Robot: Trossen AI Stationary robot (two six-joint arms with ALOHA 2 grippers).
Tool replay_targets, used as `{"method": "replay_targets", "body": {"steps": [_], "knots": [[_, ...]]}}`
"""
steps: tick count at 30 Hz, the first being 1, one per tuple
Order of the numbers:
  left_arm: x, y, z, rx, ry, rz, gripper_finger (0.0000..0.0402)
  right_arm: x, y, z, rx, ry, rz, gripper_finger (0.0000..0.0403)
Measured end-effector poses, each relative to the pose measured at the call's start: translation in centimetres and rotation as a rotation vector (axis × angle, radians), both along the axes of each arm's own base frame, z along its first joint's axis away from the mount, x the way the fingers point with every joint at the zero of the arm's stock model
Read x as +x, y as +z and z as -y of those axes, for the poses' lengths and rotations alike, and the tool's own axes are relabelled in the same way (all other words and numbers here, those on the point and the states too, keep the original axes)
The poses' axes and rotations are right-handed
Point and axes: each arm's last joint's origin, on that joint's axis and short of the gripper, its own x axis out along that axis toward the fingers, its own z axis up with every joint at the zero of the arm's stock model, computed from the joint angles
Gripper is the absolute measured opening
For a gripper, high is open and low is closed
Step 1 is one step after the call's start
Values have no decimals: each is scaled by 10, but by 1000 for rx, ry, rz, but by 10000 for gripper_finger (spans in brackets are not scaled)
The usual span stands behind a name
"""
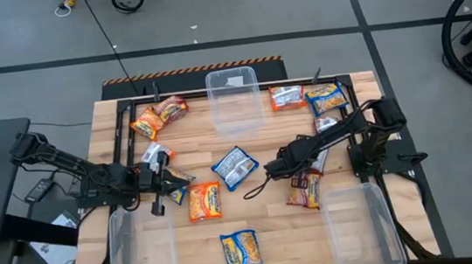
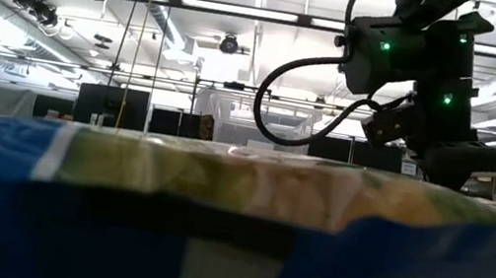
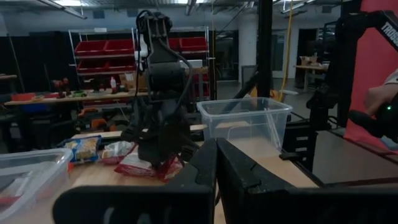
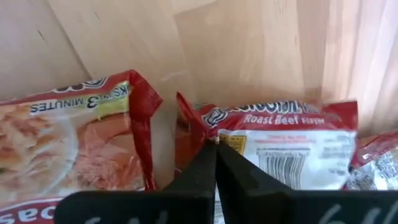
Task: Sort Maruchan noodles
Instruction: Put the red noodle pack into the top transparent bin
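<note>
Hovering closed over the wood, the right end effector (image 4: 216,149) points at a red packet (image 4: 280,146) just ahead.

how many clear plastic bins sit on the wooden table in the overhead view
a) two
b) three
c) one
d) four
b: one clear plastic bin at the far edge, one at the near left corner, one at the near right corner of the wooden table.

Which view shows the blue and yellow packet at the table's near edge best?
The high view: the blue and yellow packet shows whole. The low view sees only its near side, very close; the wrist views miss it.
</note>
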Motion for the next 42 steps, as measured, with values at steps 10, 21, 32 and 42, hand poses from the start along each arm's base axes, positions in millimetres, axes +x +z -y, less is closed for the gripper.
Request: {"method": "replay_targets", "body": {"steps": [10,21,32,42], "knots": [[9,-9,2,46,10,-54,11,12,63,-3,1,37,85,4],[55,-6,12,113,64,-167,76,14,134,-10,358,92,468,2],[147,-18,25,231,23,-359,193,41,131,-20,595,303,619,2],[197,-39,33,304,-47,-372,217,60,96,-24,620,347,528,2]]}}
